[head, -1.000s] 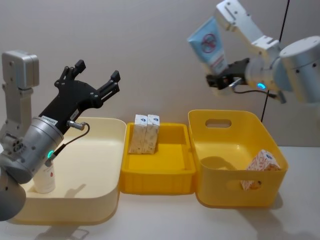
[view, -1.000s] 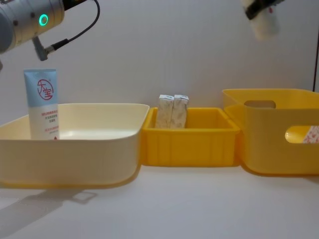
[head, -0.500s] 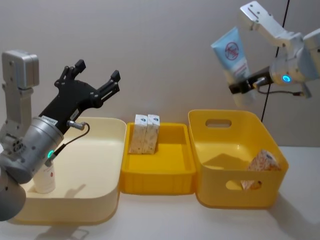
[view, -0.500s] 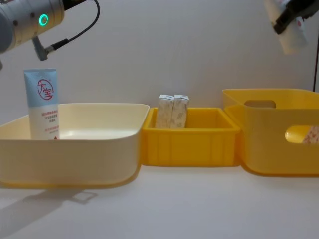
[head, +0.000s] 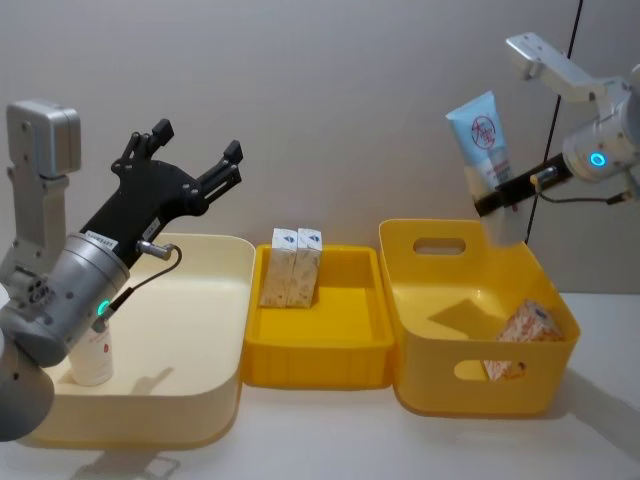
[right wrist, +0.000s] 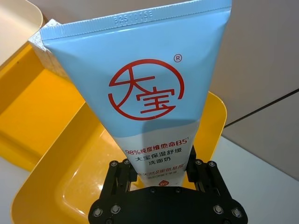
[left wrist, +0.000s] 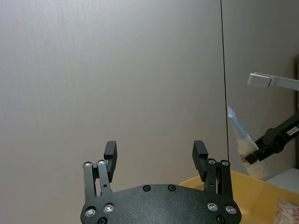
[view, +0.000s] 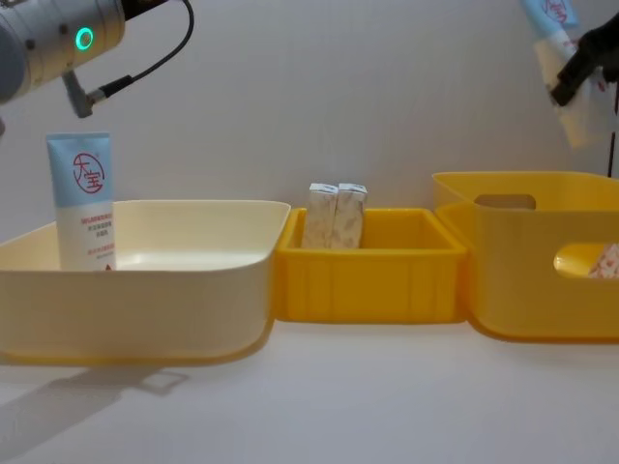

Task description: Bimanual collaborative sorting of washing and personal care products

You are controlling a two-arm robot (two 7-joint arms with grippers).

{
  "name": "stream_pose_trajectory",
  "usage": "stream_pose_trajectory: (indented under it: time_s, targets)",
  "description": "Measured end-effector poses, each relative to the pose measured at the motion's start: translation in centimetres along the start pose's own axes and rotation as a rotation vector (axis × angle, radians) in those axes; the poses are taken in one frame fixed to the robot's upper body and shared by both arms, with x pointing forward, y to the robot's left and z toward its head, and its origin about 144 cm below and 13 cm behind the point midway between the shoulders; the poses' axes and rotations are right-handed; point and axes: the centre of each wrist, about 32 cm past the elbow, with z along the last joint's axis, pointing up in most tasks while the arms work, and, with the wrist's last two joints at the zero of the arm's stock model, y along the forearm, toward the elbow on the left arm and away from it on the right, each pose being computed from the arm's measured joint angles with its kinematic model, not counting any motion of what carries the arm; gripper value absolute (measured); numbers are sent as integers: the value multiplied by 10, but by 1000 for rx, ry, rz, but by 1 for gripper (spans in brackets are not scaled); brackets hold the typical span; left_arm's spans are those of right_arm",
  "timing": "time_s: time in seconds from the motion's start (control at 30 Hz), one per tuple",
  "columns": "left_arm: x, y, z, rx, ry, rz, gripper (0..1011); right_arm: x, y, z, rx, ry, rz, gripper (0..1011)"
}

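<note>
Right gripper (head: 505, 197): raised above the far part of the deep yellow bin (head: 445, 380) at the right; jaws pinching the held tube (head: 482, 145) near its cap end.
Held tube: light blue and white with a red round logo, crimped end up, tilted a little; seen close in the right wrist view (right wrist: 148, 98) and at the upper right of the chest view (view: 559, 39); apart from the bin below it.
Left gripper (head: 180, 170): held high over the cream bin (head: 215, 400) at the left, pointing up and away; jaws spread wide with nothing between them, as the left wrist view (left wrist: 156, 161) also shows.
Standing tube (view: 79, 201): same blue-and-white kind, upright on its cap in the near left corner of the cream bin, partly hidden by the left arm in the head view.
Paired cartons (head: 291, 266): two small cream cartons with reddish print, upright and touching side by side at the far left of the low yellow tray (head: 320, 365) in the middle.
Single carton (head: 522, 338): lying tilted in the right near part of the deep yellow bin.
Tabletop (head: 330, 435): white; the three containers stand on it in a row, sides close together.
</note>
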Motion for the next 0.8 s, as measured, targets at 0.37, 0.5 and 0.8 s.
stream_pose_trajectory:
  time_s: [0.37, 0.5, 0.8]
  targets:
    - [0, 0, 0, 0, 0, 0, 1003, 14, 2, -2, -40, 44, 49, 732]
    - [0, 0, 0, 0, 0, 0, 1003, 17, 1, -3, -48, 54, 60, 840]
    - [0, 0, 0, 0, 0, 0, 1003, 20, 1, -5, -58, 66, 72, 1001]
